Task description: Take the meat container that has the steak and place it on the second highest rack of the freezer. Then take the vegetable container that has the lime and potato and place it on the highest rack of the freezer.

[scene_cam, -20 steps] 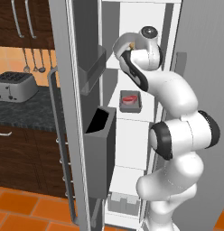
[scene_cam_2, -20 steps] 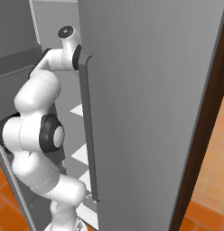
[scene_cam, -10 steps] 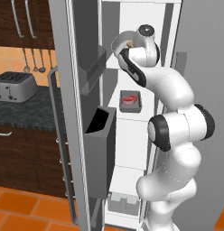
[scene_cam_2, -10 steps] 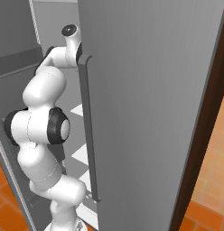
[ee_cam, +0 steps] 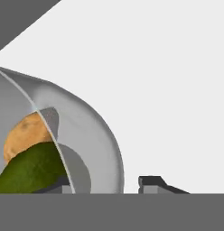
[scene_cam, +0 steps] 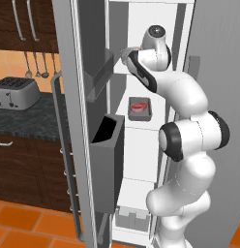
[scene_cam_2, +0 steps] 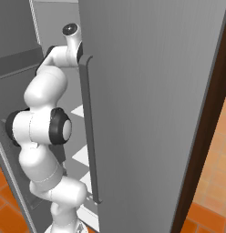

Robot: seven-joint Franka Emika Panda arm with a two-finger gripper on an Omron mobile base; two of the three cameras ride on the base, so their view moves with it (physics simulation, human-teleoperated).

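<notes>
Two containers: both sit inside the tall grey freezer (scene_cam: 156, 29) with white shelves.
Meat container: small grey tray holding the flat red-pink steak (scene_cam: 138, 106) rests on the second highest rack (scene_cam: 141, 123), a flat white shelf below the arm's hand; this half of the task reads as done.
Vegetable container: translucent grey round bowl (ee_cam: 86, 135), seen close in the hand view, sits against white shelf surface on the highest rack (scene_cam: 123, 70).
Contents: tan-orange oblong potato (ee_cam: 23, 135) lies behind the green lime (ee_cam: 32, 171), touching it, both inside the bowl wall.
Gripper (ee_cam: 111, 185): the two dark finger tips stand apart, one on each side of the bowl's rim; the near wall passes between them. Whether the pads touch the rim cannot be told.
Arm: white arm reaches up and into the top of the compartment past the dark grey door bin (scene_cam: 106, 160), so the bowl goes deep on the shelf.
Judgement: placing appears near complete; backing out straight would avoid dragging the bowl off the shelf.
</notes>
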